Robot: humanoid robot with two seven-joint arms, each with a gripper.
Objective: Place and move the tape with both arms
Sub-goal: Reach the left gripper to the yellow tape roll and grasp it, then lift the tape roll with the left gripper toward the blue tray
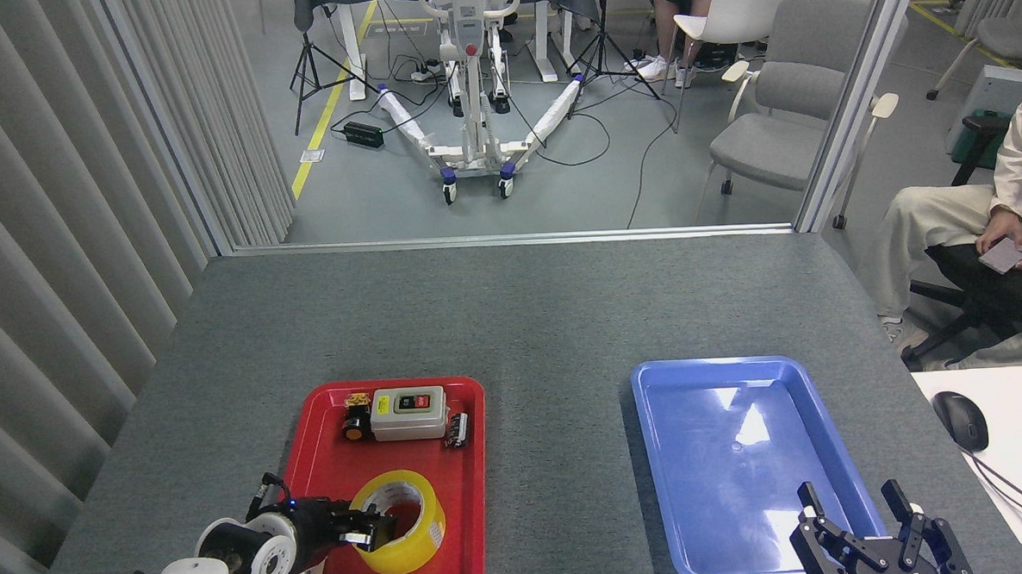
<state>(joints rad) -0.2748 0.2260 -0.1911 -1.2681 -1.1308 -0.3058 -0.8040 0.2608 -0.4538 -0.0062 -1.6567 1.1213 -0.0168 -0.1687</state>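
The yellow tape (420, 534), with its white core, is in the near half of the red tray (477, 461) and now sits tilted, its right side raised. My left gripper (372, 531) comes in from the lower left and is shut on the roll's left wall, one finger inside the core and one outside. My right gripper (852, 503) stands open at the bottom right, over the near end of the blue tray (725, 450), with nothing between its fingers.
At the back of the red tray are a grey switch box (409, 412), a small black and orange part (355, 425) and a dark clip (458, 430). A person (974, 215) sits at the right. A mouse (965, 419) lies on a white desk there.
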